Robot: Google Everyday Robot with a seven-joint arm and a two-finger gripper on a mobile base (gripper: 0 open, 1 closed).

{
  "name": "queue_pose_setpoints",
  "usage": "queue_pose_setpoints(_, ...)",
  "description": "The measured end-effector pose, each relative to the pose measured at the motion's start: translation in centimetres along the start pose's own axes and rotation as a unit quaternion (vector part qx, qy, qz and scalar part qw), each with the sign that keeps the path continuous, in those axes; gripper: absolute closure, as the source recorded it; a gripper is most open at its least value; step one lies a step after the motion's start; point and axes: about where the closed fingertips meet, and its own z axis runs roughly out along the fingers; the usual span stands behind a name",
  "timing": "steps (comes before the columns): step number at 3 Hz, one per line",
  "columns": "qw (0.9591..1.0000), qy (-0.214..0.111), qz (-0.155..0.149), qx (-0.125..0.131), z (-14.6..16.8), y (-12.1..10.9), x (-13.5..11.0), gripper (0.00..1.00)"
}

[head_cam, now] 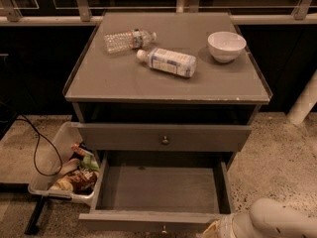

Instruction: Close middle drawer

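Observation:
The middle drawer (pixel 161 190) is pulled far out of the grey cabinet (pixel 168 78). Its shallow grey box is empty. Its low front (pixel 148 220) lies along the bottom edge of the view, with the small round knob (pixel 163 228) barely showing. Above it is the taller, wider top drawer front (pixel 124 137) with its own knob (pixel 165 140). My gripper (pixel 216 230) is at the bottom edge, just in front of the right end of the middle drawer's front. It is mostly cut off by the frame. The white forearm (pixel 277 221) leads to it from the right. The lowest drawer is out of view.
On the cabinet top lie a clear plastic bottle (pixel 128 39), a white labelled bottle (pixel 168 62) and a white bowl (pixel 226 45). A clear bin of snacks (pixel 64 175) sits on the floor to the left, with a black cable (pixel 37 148). A white post (pixel 304 100) stands at right.

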Motion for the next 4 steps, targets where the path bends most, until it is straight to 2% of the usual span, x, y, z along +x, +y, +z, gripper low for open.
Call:
queue_pose_setpoints(2,0.9981,0.011,-0.022,0.057,2.8,-3.0,0.9,1.00)
queue_pose_setpoints(3,0.9978,0.010,-0.022,0.061,2.8,-3.3,0.9,0.81)
queue_pose_setpoints(4,0.9978,0.010,-0.022,0.061,2.8,-3.3,0.9,0.58)
